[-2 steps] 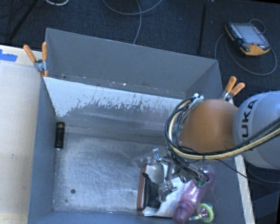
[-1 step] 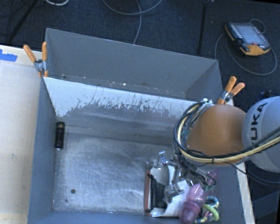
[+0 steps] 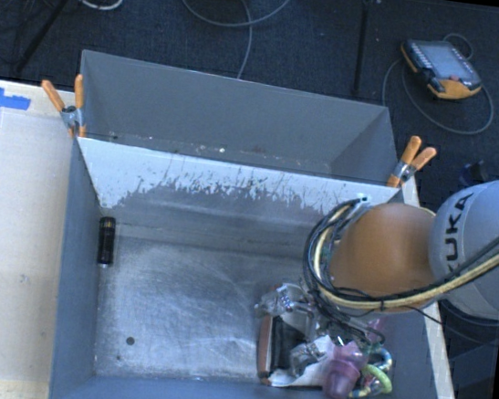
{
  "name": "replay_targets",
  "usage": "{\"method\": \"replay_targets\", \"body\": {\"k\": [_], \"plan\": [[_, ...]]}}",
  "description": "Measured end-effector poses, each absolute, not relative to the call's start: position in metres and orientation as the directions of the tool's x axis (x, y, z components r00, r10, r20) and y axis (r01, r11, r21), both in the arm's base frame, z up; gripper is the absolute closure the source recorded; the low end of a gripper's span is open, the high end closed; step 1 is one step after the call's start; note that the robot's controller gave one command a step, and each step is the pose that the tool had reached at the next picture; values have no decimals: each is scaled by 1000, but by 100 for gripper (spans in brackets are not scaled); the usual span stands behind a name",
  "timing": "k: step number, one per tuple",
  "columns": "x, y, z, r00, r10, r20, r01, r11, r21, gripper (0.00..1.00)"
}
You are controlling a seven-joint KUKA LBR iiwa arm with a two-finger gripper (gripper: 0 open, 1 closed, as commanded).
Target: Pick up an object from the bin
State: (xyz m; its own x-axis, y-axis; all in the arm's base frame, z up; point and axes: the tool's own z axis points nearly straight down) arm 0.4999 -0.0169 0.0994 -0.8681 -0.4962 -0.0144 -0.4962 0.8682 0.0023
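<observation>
My gripper (image 3: 291, 303) shows as a metallic body under the arm's orange cover, low over the heap in the bin's front right corner. Directly below it lies a dark rectangular block with a brown edge (image 3: 269, 348), standing lengthwise toward the front wall. Beside that block are a crumpled white piece (image 3: 309, 356) and a purple-pink plastic thing (image 3: 342, 367). A green wire loop (image 3: 378, 378) lies at the far right of the heap. Whether anything is held is hidden by the cover.
A small black cylinder (image 3: 106, 242) lies alone against the bin's left wall. The arm and its cables reach in from the right, over the bin's right rim.
</observation>
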Motion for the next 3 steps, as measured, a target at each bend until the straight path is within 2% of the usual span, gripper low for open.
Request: {"method": "replay_targets", "body": {"k": [1, 2, 3], "plan": [[496, -11, 73, -700, -714, -13, -714, 700, -1, 100], [496, -11, 73, -700, -714, -13, -714, 700, -1, 100], [493, -16, 111, -703, -711, 4, -711, 703, 9, 100]]}}
